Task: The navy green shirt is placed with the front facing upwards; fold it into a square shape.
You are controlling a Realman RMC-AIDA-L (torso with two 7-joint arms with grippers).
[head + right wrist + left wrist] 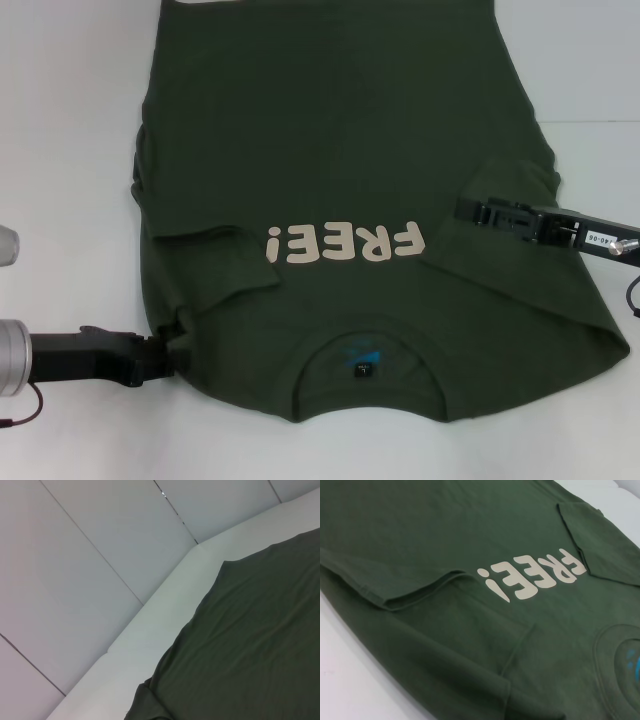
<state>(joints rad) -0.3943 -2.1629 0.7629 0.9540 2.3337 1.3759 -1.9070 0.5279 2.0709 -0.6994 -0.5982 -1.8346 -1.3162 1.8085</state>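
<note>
The navy green shirt (330, 130) lies flat on the white table, front up, its collar and blue label (362, 362) nearest me and the cream "FREE!" lettering (345, 243) reading upside down. Both sleeves are folded inward onto the body: one (215, 260) on the left, one (515, 175) on the right. My left gripper (172, 357) sits at the shirt's near left shoulder edge, touching the cloth. The right gripper (466, 210) is over the folded right sleeve. The left wrist view shows the lettering (535, 575) and the sleeve fold (410, 587).
Bare white table (60, 120) borders the shirt on the left, the right and along the near edge. In the right wrist view, the shirt's cloth (250, 645) lies beside the table's far edge (165, 610), with a grey panelled wall (75, 555) behind.
</note>
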